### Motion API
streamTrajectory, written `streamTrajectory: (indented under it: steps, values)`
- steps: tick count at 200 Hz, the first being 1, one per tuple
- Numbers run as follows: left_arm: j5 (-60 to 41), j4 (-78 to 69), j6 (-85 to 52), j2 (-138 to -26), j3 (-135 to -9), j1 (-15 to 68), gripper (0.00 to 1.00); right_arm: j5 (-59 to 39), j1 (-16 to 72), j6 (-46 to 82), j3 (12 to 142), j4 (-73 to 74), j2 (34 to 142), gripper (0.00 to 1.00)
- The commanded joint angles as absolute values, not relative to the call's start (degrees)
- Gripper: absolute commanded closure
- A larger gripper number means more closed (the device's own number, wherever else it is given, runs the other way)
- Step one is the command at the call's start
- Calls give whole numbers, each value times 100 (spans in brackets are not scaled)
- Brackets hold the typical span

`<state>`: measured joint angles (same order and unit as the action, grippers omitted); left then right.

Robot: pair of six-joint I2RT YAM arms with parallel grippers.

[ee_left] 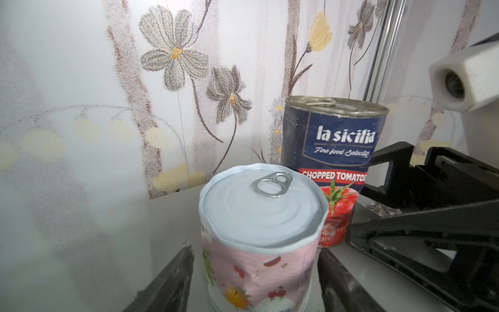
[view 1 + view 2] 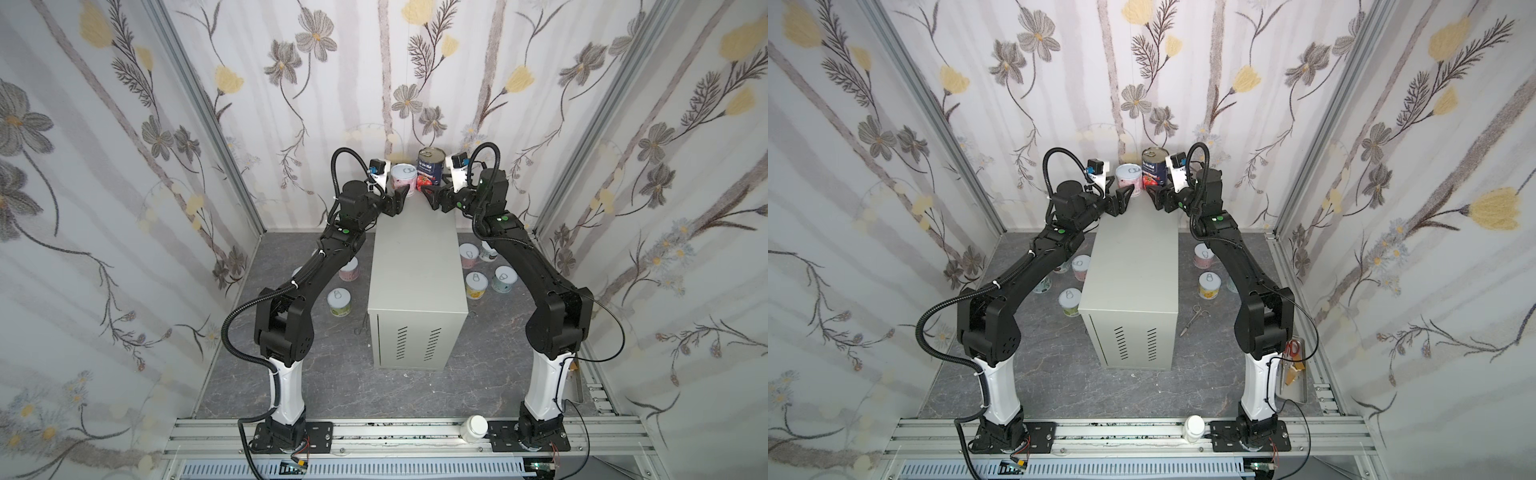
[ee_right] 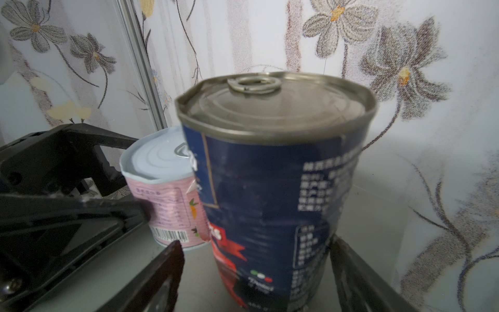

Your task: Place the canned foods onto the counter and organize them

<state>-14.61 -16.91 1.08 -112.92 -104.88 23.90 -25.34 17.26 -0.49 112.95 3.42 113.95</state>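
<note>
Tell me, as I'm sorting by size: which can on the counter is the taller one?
The dark-blue-and-red La Sicilia chopped tomato can. It stands taller than the short pink-labelled can beside it at the counter's far end.

Tabletop (image 2: pixel 415 257), far end: short can (image 2: pixel 404 176) left, tall can (image 2: pixel 429 168) just beside it, right; floor (image 2: pixel 332 374) left of tabletop: left cans (image 2: pixel 340 302); right of it: right cans (image 2: pixel 476 284), scissors (image 2: pixel 1192 319); front rail (image 2: pixel 374 432): bottle (image 2: pixel 473 428).
</note>
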Motion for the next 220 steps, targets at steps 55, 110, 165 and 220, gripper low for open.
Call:
streamTrajectory:
  steps: [55, 110, 165, 220]
  values:
    - [-1380, -1112, 35, -11466, -10502, 2382, 30, -2604, 1726, -119, 11360, 344, 11441, 15]
    - [-1398, -1116, 40, -11485, -10504, 2382, 30, -2611, 1730, -123, 11356, 351, 11461, 15]
    - [-1364, -1142, 35, -11522, -10538, 2382, 31, -2610, 1730, -153, 11358, 344, 11461, 15]
    - [-1366, -1168, 9, -11555, -10569, 2382, 31, -2613, 1727, -145, 11359, 343, 11461, 15]
